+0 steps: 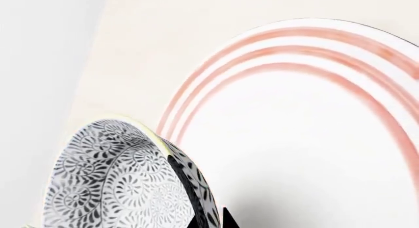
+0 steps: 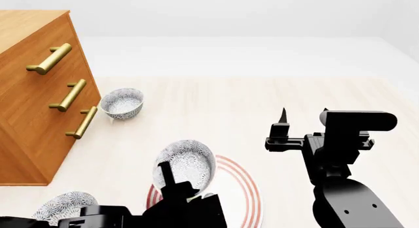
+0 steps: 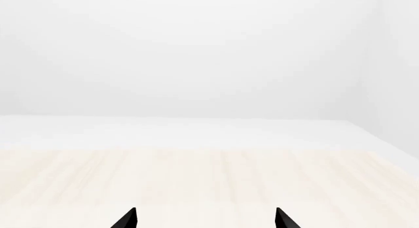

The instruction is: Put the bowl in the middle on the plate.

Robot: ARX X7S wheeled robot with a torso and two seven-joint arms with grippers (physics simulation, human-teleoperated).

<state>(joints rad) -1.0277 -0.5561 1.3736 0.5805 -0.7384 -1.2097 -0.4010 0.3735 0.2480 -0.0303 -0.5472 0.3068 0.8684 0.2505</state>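
We find the left gripper (image 2: 171, 181) clamped on the speckled bowl (image 2: 186, 165) above the red-ringed plate (image 2: 246, 191) — right gripper (image 2: 302, 115) spread wide, empty.

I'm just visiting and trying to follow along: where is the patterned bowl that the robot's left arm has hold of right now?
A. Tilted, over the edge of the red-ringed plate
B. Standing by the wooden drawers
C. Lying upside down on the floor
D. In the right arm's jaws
A: in the head view the bowl is tilted in the left gripper, over the far-left rim of the plate; the right gripper is open and empty.
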